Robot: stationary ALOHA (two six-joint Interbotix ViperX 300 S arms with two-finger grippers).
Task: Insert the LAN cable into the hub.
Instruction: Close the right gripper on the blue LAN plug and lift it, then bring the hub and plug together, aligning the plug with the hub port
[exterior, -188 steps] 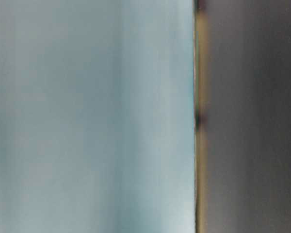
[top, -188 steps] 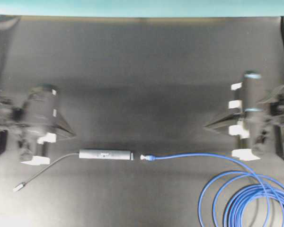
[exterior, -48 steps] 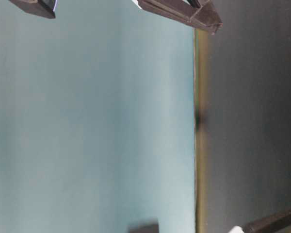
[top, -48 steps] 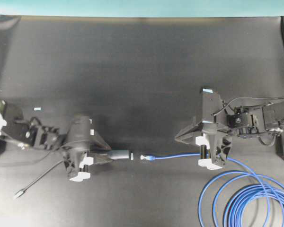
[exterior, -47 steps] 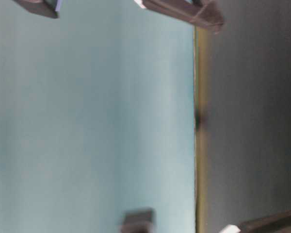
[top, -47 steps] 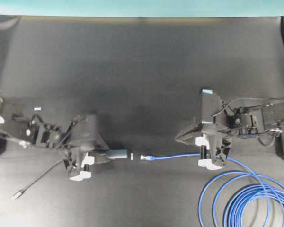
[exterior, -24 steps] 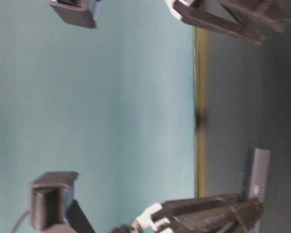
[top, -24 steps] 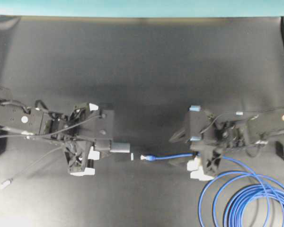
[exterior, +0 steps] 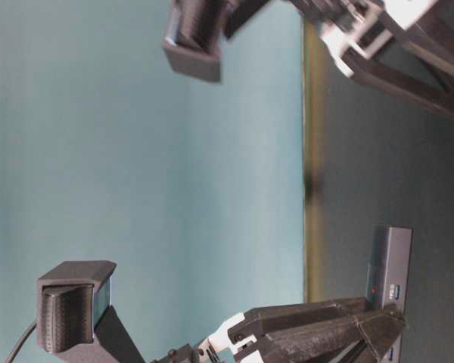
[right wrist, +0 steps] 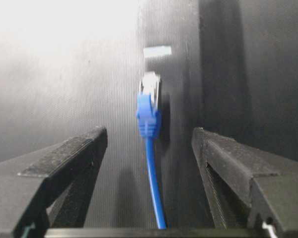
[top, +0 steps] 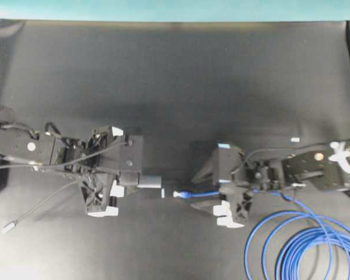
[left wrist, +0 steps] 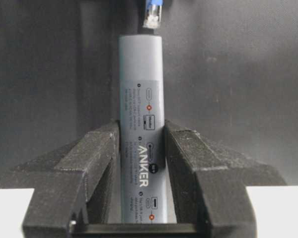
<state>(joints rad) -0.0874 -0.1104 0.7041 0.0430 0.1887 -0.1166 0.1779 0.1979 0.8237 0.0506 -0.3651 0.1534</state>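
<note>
Place: a robotics lab bench set up for recording, not a home or a shop.
Work surface: a matte black tabletop (top: 181,76) fills the overhead view, bare apart from the test items.
Backdrop: a plain teal wall panel (top: 175,9) runs along the far edge of the table.
Machines: two black jointed robot arms with white printed parts and exposed wiring, one at the left (top: 52,157) and one at the right (top: 303,172).
Cameras: one view from between each arm's fingers, plus an overhead view and a table-level view.
Test items: a slim grey bar-shaped hub (left wrist: 141,124) and a bright-blue network cable (top: 303,245) coiled at the near right.
</note>
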